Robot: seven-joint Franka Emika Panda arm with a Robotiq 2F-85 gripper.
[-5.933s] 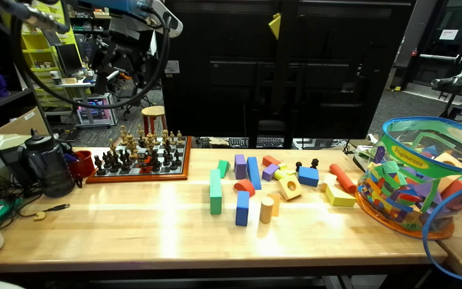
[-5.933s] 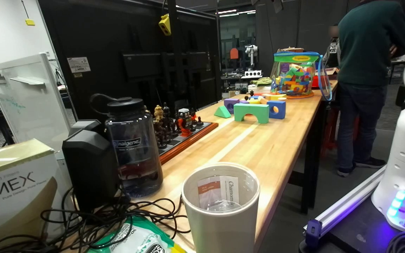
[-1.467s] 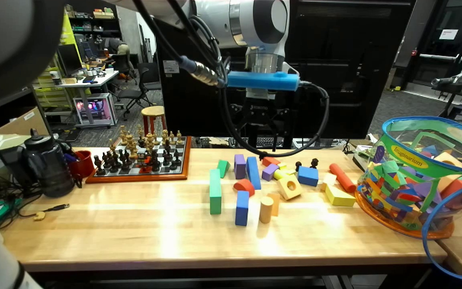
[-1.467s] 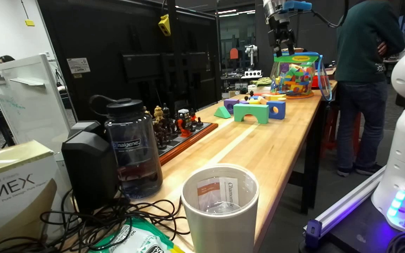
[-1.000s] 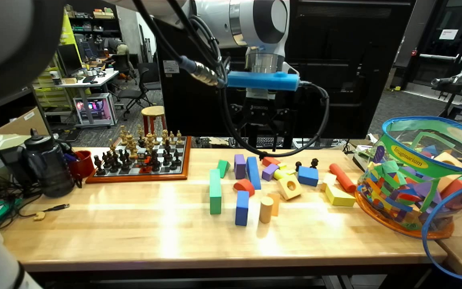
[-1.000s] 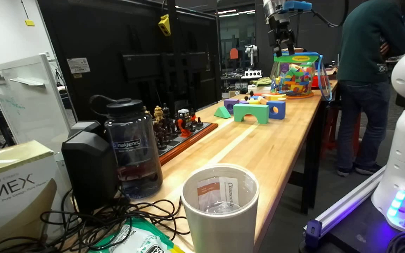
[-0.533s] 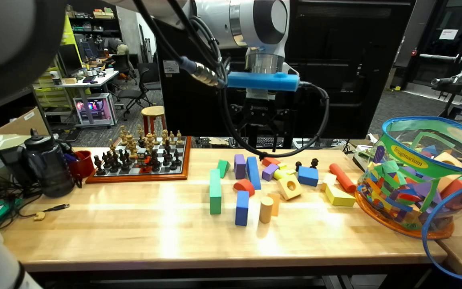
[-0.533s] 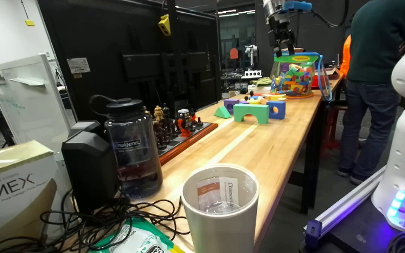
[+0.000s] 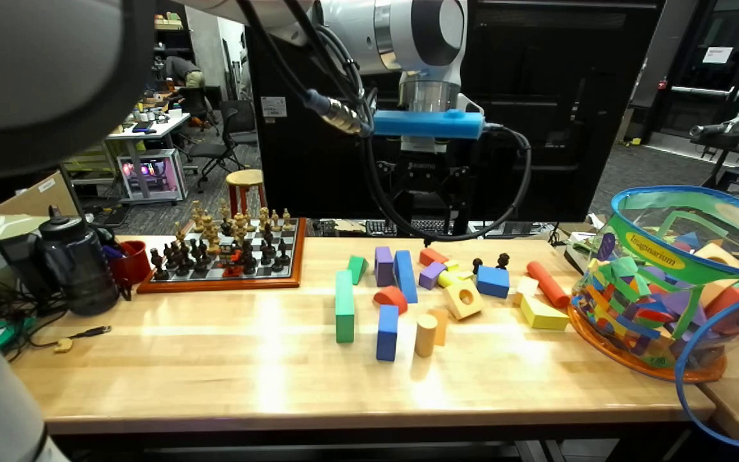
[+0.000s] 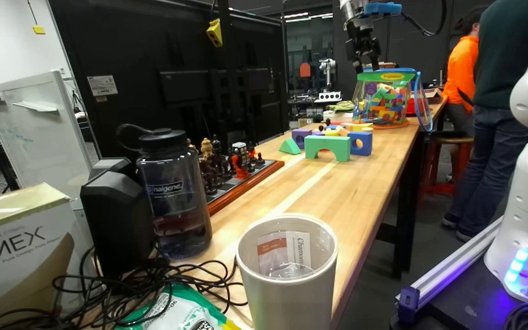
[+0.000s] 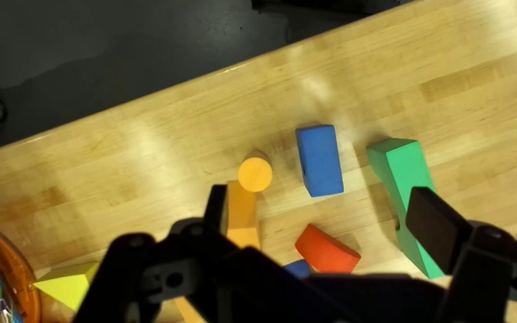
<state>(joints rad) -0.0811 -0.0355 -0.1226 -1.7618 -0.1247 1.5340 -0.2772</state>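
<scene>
Hanging with jaws spread wide, the gripper [image 11: 317, 204] holds nothing; well below it the blue block [image 11: 320, 162], green arch [image 11: 404, 179] and orange cylinder [image 11: 255, 174] stand ungrasped on the table [image 11: 151, 148]; farther out, in both exterior views, a tub [image 9: 655, 256] holds more blocks [image 9: 648, 314].

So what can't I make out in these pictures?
- Blue block beside red half-round block: wrist view, largely hidden by black gripper.
- Green arch block: wrist view, partly covered by one finger.
- Orange-based clear plastic bag: wrist view, cut off by left edge.
- White cup: an exterior view, cut off by bottom edge.
</scene>
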